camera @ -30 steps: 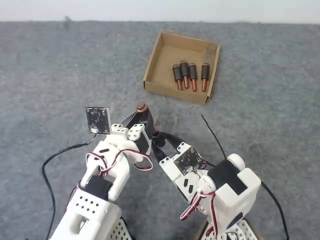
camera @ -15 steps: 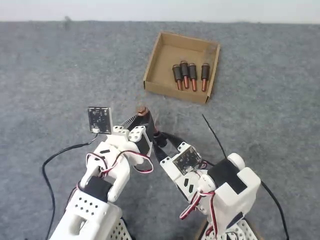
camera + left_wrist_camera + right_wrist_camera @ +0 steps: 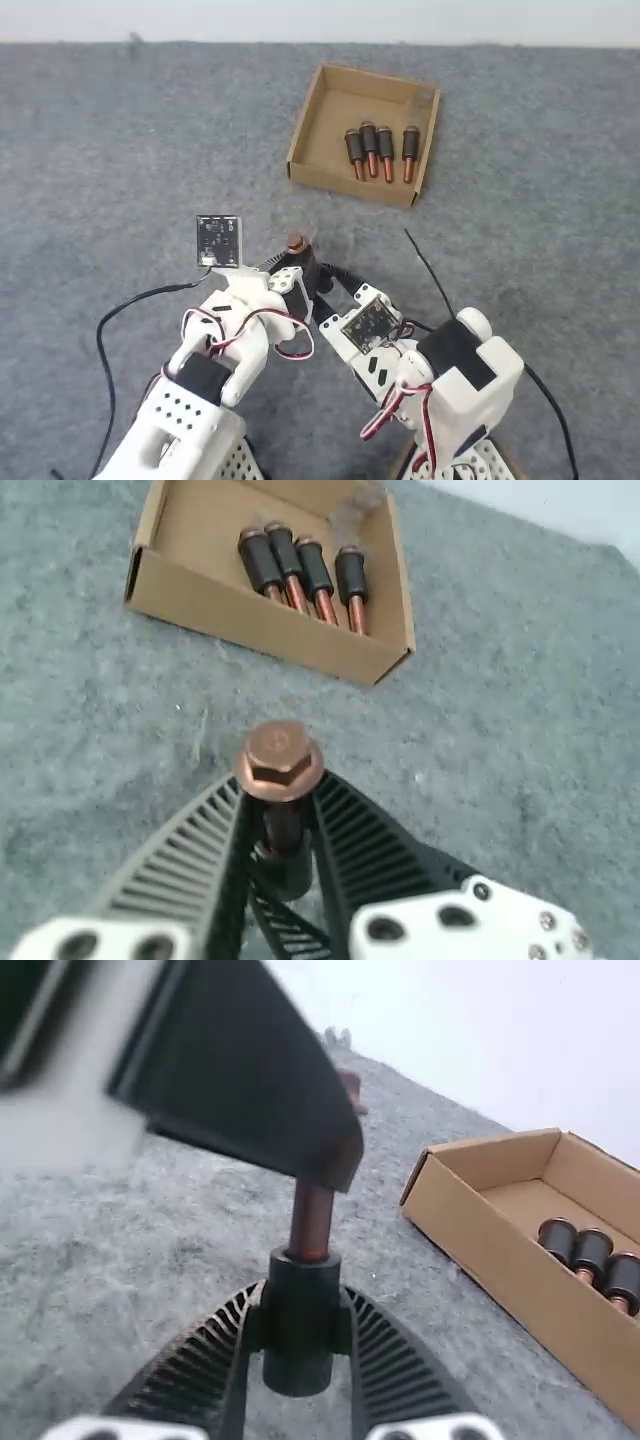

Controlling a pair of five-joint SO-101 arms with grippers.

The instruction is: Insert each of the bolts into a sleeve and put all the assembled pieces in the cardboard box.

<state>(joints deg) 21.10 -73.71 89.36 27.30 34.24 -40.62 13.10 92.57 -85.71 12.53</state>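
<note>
My left gripper (image 3: 280,802) is shut on a copper bolt (image 3: 279,760), gripping its shank just under the hex head. The bolt's lower end sits in a black sleeve (image 3: 299,1312), and my right gripper (image 3: 300,1332) is shut on that sleeve. In the high view the two grippers meet in front of the arms, left gripper (image 3: 296,268) above right gripper (image 3: 318,292), with the bolt head (image 3: 295,241) on top. The cardboard box (image 3: 305,125) stands farther back and holds several assembled pieces (image 3: 380,152) side by side.
Grey carpet covers the table. A black wire (image 3: 428,270) lies to the right of the grippers. A small circuit board (image 3: 219,241) sticks up from the left arm. The box's near wall (image 3: 250,620) faces the grippers across open carpet.
The left gripper with the bolt has moved back toward the arms and slightly right, closing on the right gripper. The bolt head now stands lower over the sleeve.
</note>
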